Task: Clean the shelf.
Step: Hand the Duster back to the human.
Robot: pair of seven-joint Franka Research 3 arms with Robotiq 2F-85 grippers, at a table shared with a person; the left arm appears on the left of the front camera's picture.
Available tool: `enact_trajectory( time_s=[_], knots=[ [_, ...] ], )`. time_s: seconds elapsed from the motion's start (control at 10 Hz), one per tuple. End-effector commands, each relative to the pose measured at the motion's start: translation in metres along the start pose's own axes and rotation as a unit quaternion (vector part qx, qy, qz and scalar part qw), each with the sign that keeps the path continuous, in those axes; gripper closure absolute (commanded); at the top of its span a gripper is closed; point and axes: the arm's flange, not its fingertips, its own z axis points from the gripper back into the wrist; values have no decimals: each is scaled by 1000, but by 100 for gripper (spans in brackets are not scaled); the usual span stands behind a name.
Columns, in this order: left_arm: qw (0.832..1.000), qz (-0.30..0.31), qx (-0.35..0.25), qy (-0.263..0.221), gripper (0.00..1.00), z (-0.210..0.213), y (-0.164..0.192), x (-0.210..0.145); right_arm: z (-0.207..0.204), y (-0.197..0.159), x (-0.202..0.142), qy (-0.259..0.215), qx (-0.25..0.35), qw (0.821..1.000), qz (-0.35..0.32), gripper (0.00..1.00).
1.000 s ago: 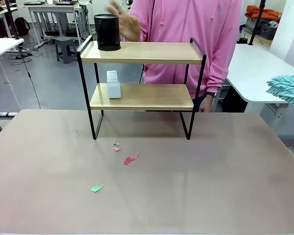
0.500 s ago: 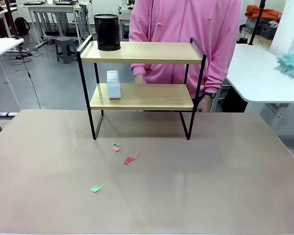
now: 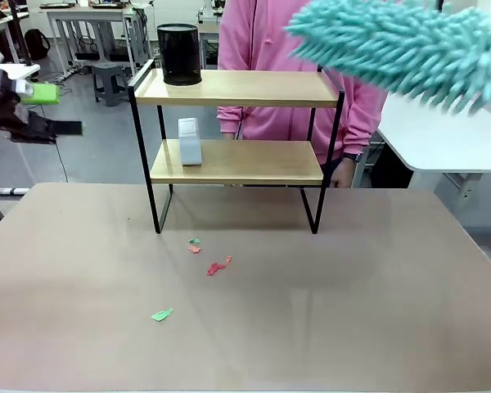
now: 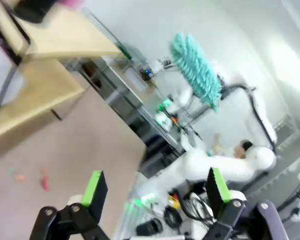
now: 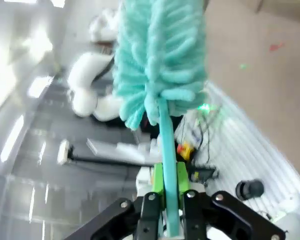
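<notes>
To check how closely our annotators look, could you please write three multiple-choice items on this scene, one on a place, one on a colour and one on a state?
1. Where does the black cup stand?
A. on the top board of the shelf
B. on its lower board
C. hanging from its frame

2. What colour is the duster?
A. pink
B. yellow
C. teal

3. How is the right pincer?
A. open and empty
B. shut on the duster
C. shut on nothing

Answers:
1 A: in the front view the cup sits at the left end of the top board.
2 C: its fluffy head is teal.
3 B: in the right wrist view both fingers clamp the duster's thin stem.
</notes>
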Motion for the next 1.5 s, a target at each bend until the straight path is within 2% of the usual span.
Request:
enact_trajectory(
  time_s=[0.0, 0.1, 0.2, 0.3, 0.4, 0.5, 0.6, 0.8, 0.9, 1.0, 1.2, 1.4],
  knots=[
    [996, 22, -27, 77, 0, 9, 6, -25, -14, -22, -2, 135, 12, 989, 66, 87],
    [1000, 0, 0, 0, 0, 0, 0, 0, 0, 0, 0, 0, 0, 1000, 0, 87],
    [1000, 0, 0, 0, 0, 0, 0, 0, 0, 0, 0, 0, 0, 1000, 0, 87],
    [1000, 0, 0, 0, 0, 0, 0, 0, -27, -7, 3, 81, 15, 996, 23, 87],
    [1000, 10, -14, 26, 0, 0, 2, -11, -39, -14, 12, 151, 20, 988, 35, 87],
    [998, 5, 47, 34, 0, -18, 10, -4, -58, -16, 28, 213, 18, 976, 50, 87],
    [998, 1, 22, 55, 0, -39, 11, -2, -67, -19, 45, 268, 31, 961, 66, 87],
    [995, 17, 4, 95, 0, -66, 18, -3, -95, -28, 77, 341, 20, 937, 67, 87],
    [993, 25, 16, 111, 0, -75, 25, -8, -116, -36, 87, 373, 13, 925, 73, 87],
    [992, 33, -4, 125, 0, -86, 27, -13, -138, -49, 97, 390, -7, 919, 66, 87],
    [986, 35, -49, 156, 0, -110, 18, -24, -170, -68, 114, 402, -7, 913, 71, 87],
    [977, 32, -61, 201, 0, -131, 15, -38, -181, -73, 120, 394, -7, 915, 83, 87]
  ],
)
